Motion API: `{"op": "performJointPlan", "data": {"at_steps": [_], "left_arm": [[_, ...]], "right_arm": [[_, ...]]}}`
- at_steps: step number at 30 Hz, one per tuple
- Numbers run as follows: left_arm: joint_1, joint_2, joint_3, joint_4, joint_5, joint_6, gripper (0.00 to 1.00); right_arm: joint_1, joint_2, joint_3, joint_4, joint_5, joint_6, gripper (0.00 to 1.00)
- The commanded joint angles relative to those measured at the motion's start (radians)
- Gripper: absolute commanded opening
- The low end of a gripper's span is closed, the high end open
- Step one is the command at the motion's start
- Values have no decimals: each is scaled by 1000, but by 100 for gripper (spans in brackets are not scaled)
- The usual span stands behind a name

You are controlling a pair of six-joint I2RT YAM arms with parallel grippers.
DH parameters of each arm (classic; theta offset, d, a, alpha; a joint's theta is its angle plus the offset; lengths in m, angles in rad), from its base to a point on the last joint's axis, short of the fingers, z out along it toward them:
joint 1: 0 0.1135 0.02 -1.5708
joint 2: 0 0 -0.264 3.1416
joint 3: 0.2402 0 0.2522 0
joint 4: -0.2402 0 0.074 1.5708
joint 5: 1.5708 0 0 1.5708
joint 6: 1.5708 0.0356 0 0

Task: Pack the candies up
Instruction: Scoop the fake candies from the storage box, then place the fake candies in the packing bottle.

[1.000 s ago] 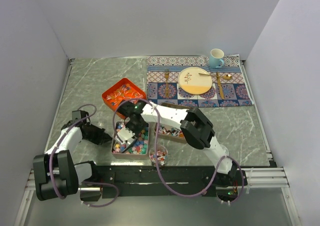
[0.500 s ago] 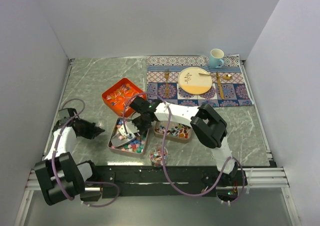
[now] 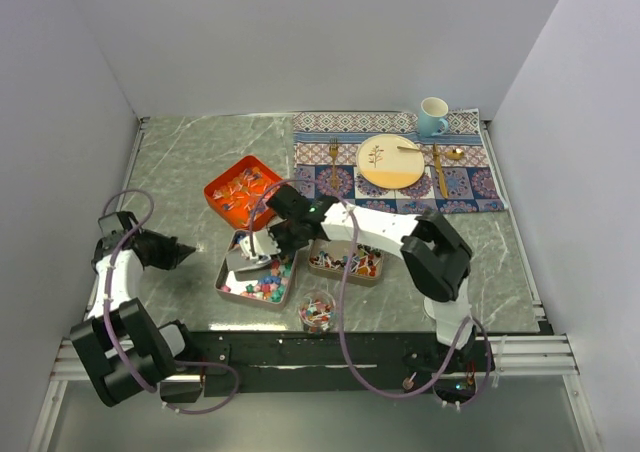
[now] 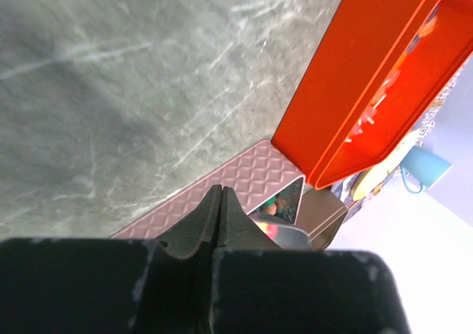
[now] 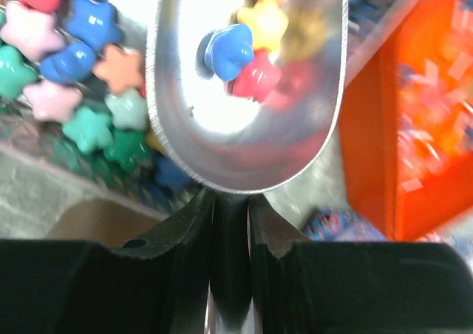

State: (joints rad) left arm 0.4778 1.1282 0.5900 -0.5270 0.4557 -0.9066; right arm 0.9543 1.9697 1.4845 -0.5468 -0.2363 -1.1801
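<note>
My right gripper [image 3: 278, 240] [image 5: 230, 201] is shut on the handle of a metal scoop [image 3: 250, 256] [image 5: 247, 105]. The scoop holds a blue [image 5: 228, 49], a yellow [image 5: 266, 22] and a red [image 5: 255, 79] star-shaped candy. It hovers over the pink tin [image 3: 226, 269] of chunky coloured candies [image 3: 262, 284] [image 5: 70, 75]. A second tin [image 3: 345, 262] to its right holds slim wrapped candies. My left gripper [image 3: 185, 251] [image 4: 219, 193] is shut and empty, low over the table left of the pink tin [image 4: 251, 168].
An orange tray [image 3: 247, 192] [image 4: 355, 90] [image 5: 432, 127] with wrapped pieces lies behind the tins. A small glass bowl [image 3: 317, 310] of candies stands near the front edge. A patterned placemat [image 3: 470, 187] with plate [image 3: 390, 162], cutlery and blue mug [image 3: 432, 116] lies at the back right.
My left arm has drawn back to the left, away from the pink tin. My right gripper has moved up with the scoop, now lifted with candies in it.
</note>
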Motion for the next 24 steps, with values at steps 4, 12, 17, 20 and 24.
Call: {"op": "performJointPlan", "data": {"at_steps": [4, 12, 17, 20, 24], "left_arm": [[39, -5, 48, 22, 12, 51, 1], [67, -18, 54, 59, 17, 37, 1], [82, -34, 76, 32, 15, 38, 1], [88, -42, 87, 28, 15, 37, 1], [97, -56, 83, 33, 15, 22, 1]], "right_arm": [[-43, -215, -46, 125, -28, 112, 0], [-68, -471, -231, 248, 8, 157, 0], [-74, -612, -274, 213, 63, 180, 0], [-80, -733, -350, 153, 77, 133, 0], [-77, -888, -466, 82, 112, 62, 0]]}}
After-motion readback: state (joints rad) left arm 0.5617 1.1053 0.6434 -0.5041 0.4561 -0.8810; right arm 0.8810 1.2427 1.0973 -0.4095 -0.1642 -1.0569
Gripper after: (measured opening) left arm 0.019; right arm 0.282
